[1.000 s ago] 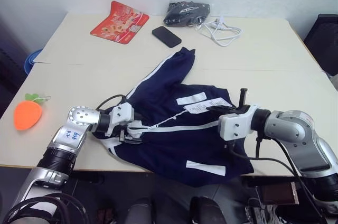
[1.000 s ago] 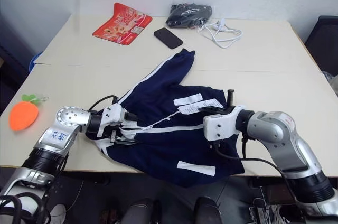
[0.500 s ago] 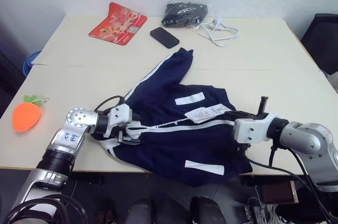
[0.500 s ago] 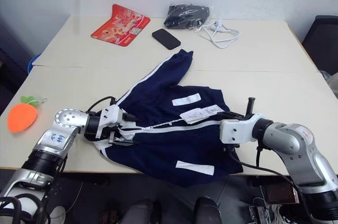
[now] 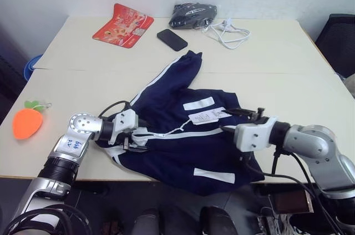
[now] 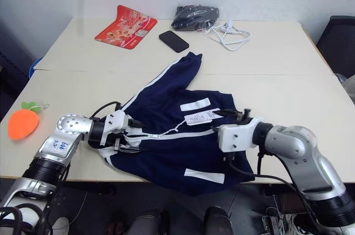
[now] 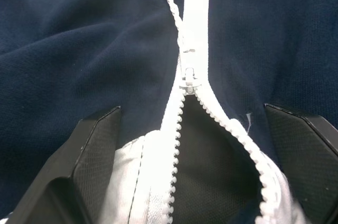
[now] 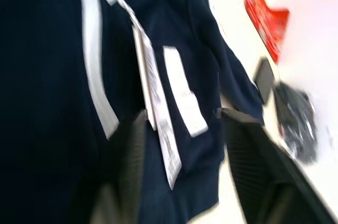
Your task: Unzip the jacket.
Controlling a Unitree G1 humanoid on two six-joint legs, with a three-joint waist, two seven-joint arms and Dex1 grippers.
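Left hand (image 5: 138, 139): we see its fingers (image 7: 90, 155) spread wide, one on either side of the jacket's (image 5: 183, 135) zipper (image 7: 189, 78), resting on the fabric at the opened collar end; nothing pinched between them. The slider sits just ahead of the hand, teeth parted below it and closed above.

Right hand (image 5: 241, 114): fingers (image 8: 248, 155) apart, with the white paper tag (image 5: 206, 115) lying between and just beyond them; we cannot tell whether they touch it.

The jacket lies crumpled in the lower middle of the head views, at the near edge of the worktop (image 5: 288, 63), one sleeve reaching toward the upper middle. The left hand is at its lower-left edge, the right hand at its right side.

Both forearms lie low over the worktop, angled inward toward each other, hands tipped slightly downward.
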